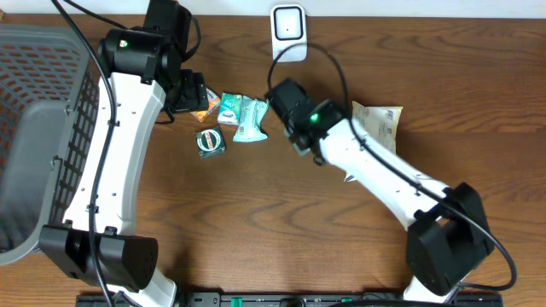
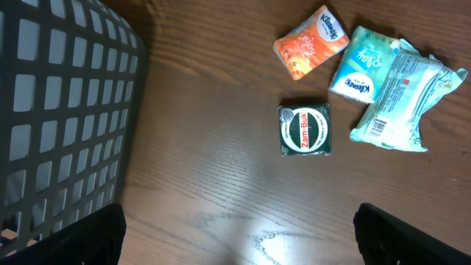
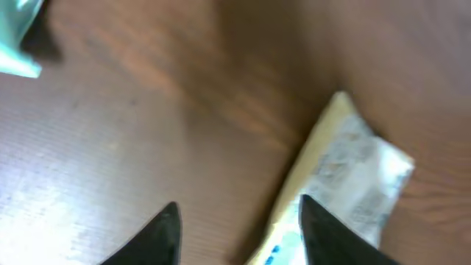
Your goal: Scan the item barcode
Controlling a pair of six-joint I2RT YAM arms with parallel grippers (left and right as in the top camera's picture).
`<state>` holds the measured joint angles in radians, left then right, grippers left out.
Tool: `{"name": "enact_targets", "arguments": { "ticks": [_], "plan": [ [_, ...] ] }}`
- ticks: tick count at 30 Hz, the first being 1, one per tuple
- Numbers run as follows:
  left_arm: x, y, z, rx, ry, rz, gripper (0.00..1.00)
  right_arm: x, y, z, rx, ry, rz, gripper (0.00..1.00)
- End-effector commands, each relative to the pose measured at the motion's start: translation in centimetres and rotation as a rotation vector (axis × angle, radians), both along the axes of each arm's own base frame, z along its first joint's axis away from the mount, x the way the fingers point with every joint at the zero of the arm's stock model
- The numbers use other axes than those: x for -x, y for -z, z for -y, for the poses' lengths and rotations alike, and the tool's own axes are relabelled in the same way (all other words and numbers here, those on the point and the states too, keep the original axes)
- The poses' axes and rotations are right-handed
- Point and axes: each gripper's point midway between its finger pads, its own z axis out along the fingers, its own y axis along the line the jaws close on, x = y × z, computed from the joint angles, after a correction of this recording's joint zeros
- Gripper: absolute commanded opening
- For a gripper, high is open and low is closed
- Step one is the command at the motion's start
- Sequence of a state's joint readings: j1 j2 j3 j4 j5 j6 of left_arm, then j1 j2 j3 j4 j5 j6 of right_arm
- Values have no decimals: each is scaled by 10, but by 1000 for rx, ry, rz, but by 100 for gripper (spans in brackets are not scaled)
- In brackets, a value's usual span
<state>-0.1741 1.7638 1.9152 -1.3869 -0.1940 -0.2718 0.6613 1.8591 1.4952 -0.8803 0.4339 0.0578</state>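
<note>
While hovering below scanner (image 1: 288,30) with right claw (image 3: 239,213), left claw (image 2: 239,239) spread empty:
Pinch likely light, limp beige packet (image 1: 384,119) by sealed edge.

On my overhead feed I see a dark grey plastic mesh basket (image 1: 26,60) at the left end of the brown wood-grain desk (image 1: 256,222). My left wrist feed shows its gridded wall (image 2: 59,110) standing on the bare desk (image 2: 206,169).
</note>
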Motion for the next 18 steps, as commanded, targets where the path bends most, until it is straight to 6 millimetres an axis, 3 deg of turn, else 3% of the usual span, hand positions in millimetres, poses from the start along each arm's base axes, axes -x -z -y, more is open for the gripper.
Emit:
{"name": "enact_targets", "arguments": {
  "ticks": [1, 3, 8, 14, 18],
  "plan": [
    [0, 2, -3, -21, 4, -10, 97, -24, -21, 29, 1, 112, 55, 55],
    [0, 2, -3, -20, 4, -10, 98, -26, -14, 36, -76, 136, 0, 60],
    [0, 2, -3, -20, 4, -10, 98, -19, 9, 34, -250, 106, -154, 64],
    [0, 2, -3, -20, 4, -10, 98, -23, 34, 66, -142, 171, -110, 72],
    [0, 2, -3, -20, 4, -10, 98, -24, 52, 70, -117, 180, -70, 79]
  ]
}}
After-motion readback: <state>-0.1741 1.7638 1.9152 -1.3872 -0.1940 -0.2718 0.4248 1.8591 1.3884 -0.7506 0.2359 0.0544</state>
